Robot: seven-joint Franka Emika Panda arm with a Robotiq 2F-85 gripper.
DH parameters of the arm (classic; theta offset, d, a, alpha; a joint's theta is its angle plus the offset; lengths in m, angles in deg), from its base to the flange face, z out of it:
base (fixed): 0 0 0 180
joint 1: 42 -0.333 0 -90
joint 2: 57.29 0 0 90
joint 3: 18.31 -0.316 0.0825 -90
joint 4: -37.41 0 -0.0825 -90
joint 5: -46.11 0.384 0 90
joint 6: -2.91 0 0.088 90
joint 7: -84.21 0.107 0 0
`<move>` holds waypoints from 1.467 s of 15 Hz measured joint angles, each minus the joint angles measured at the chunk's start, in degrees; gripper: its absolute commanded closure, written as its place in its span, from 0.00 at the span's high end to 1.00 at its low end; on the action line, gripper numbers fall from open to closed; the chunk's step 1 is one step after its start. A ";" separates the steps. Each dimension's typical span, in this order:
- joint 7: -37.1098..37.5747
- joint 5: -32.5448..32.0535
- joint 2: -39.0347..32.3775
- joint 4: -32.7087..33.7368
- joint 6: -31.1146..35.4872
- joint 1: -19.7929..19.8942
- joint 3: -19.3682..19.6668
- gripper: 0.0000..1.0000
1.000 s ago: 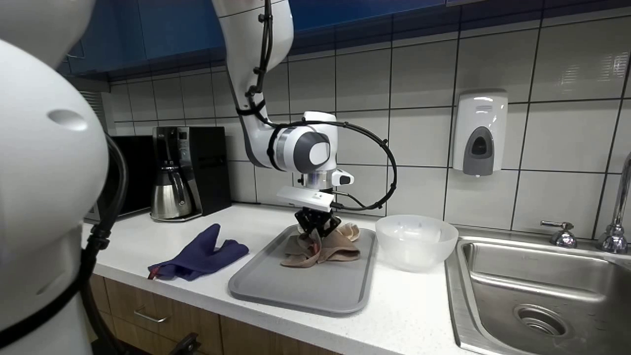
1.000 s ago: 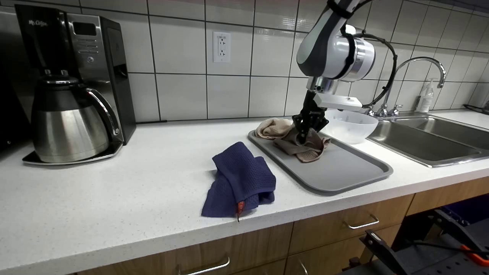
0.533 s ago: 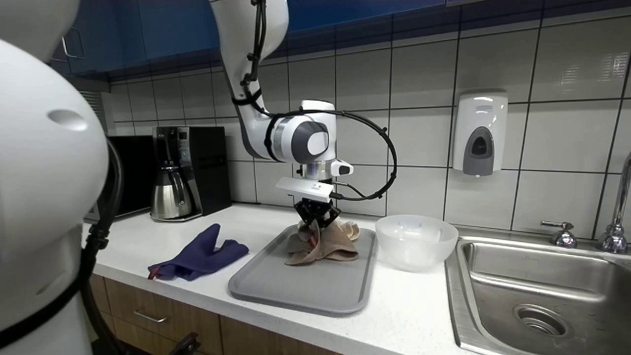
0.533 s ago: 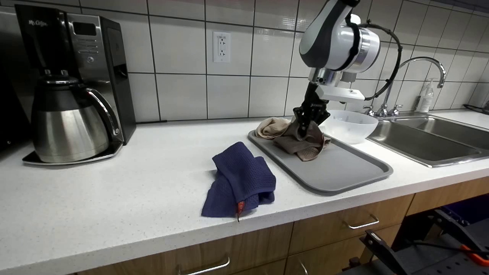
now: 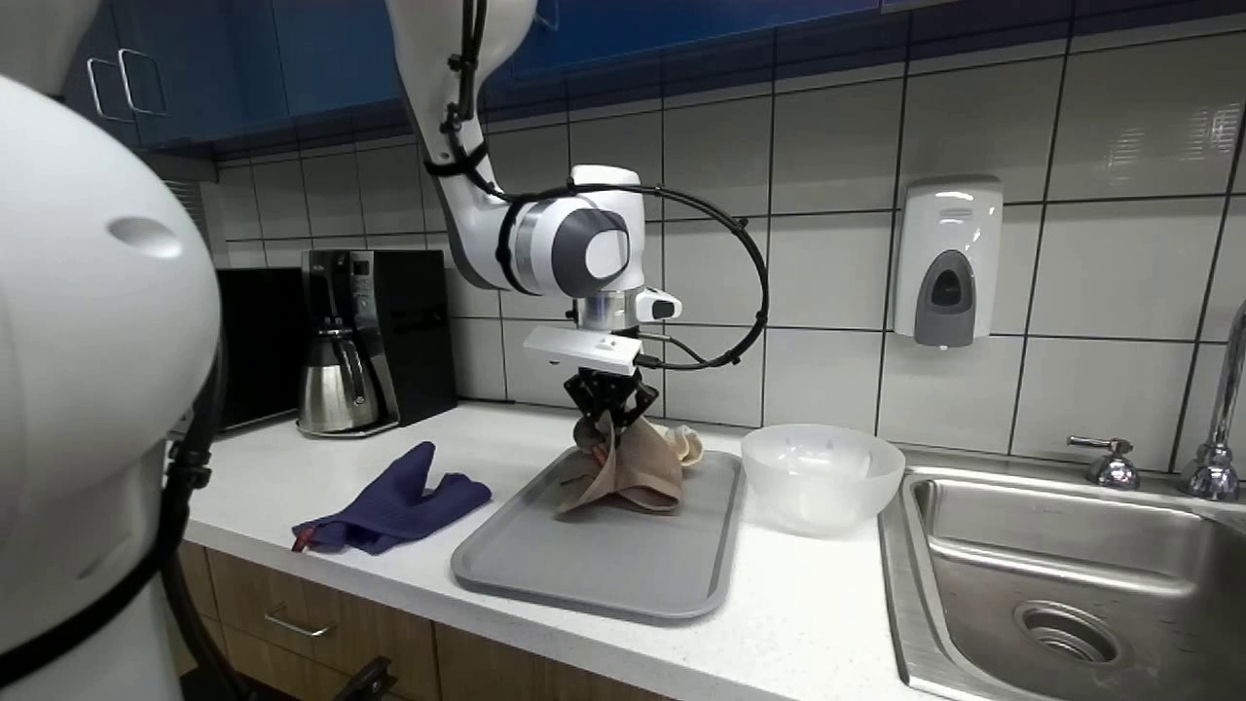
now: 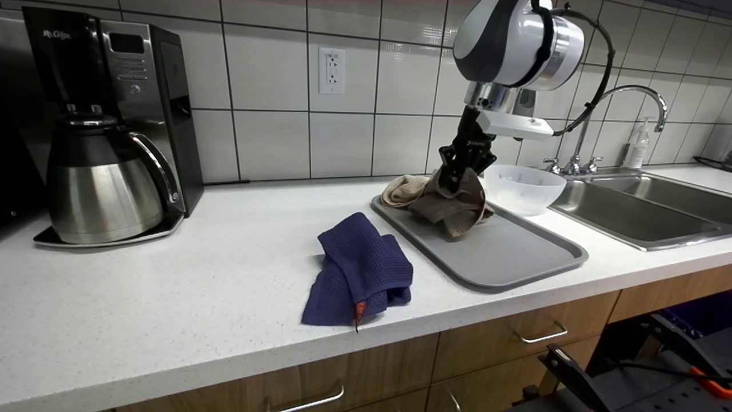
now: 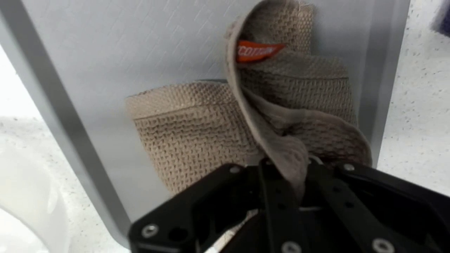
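Note:
My gripper [image 7: 289, 167] is shut on a fold of a brown woven cloth [image 7: 190, 137], pinched between its fingers. In both exterior views the gripper [image 5: 613, 421] [image 6: 456, 182] holds the cloth [image 5: 647, 479] [image 6: 452, 214] partly lifted. The cloth's lower parts hang down to the grey tray [image 5: 604, 574] [image 6: 514, 257]. A red tag [image 7: 255, 51] shows on the cloth's edge in the wrist view. A lighter beige cloth [image 5: 685, 444] [image 6: 404, 190] lies crumpled at the tray's far end, right behind the brown one.
A dark blue cloth [image 5: 389, 511] [image 6: 366, 269] lies on the counter beside the tray. A translucent bowl [image 5: 823, 482] [image 6: 523, 191] stands at the tray's other side, near the steel sink [image 5: 1051, 545]. A coffee maker [image 5: 375, 341] [image 6: 108, 126] stands by the tiled wall.
The gripper has risen, drifting slightly toward the coffee maker in an exterior view. The held part of the brown cloth has come up with it and is more stretched.

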 measured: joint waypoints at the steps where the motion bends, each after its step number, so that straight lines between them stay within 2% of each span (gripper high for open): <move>1: 0.05 -0.17 0.78 -0.52 0.12 -0.31 -0.04 0.01; 10: 1.39 -4.04 3.98 -2.81 1.91 -2.89 -0.17 0.01; 17: 10.74 -9.73 4.02 -2.66 2.41 -5.92 -0.18 0.01; 22: 13.94 -10.23 4.30 -2.52 2.46 -6.54 -0.03 0.01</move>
